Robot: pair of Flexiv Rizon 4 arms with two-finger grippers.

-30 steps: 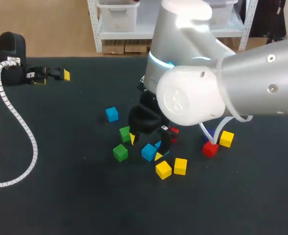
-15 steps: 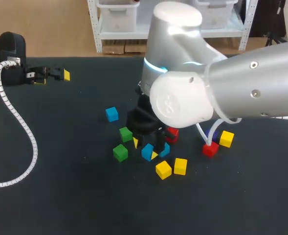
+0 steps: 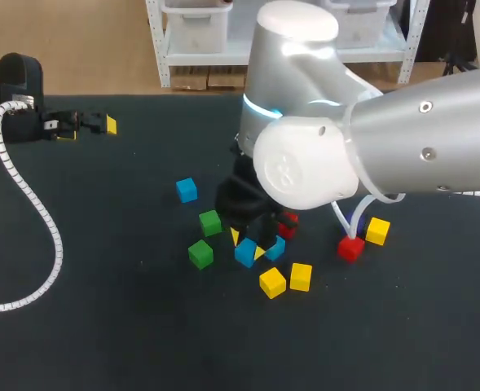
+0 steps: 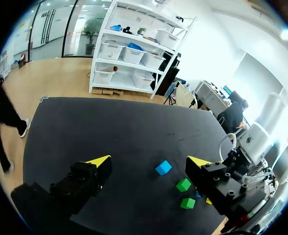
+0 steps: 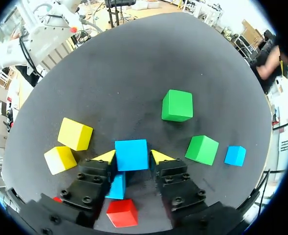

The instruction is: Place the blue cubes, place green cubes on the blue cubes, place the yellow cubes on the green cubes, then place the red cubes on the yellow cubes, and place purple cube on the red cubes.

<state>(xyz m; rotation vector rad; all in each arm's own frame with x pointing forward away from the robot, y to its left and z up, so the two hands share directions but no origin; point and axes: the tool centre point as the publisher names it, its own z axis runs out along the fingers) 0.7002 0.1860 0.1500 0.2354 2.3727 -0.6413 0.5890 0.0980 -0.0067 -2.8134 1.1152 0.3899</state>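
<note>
My left pincer [image 3: 88, 129]: open, empty, near the bench [image 3: 101, 326] edge.
Lone blue cube [image 3: 187, 190]: loose, apart from the cluster.
Green cubes [image 3: 200, 253]: loose, unstacked.
My right pincer [image 3: 247, 244]: down around a second blue cube [image 5: 131, 154]; I cannot tell whether it grips.
Yellow cubes [image 3: 272, 282], red cubes [image 3: 350, 248]: scattered.
Progress: I judge no stack begun; every layer remains.

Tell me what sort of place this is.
Most likely a robotics lab bench: a dark table strewn with small coloured cubes, and two robot arms over it, the right gripper closing on a blue cube, the left gripper open.
</note>
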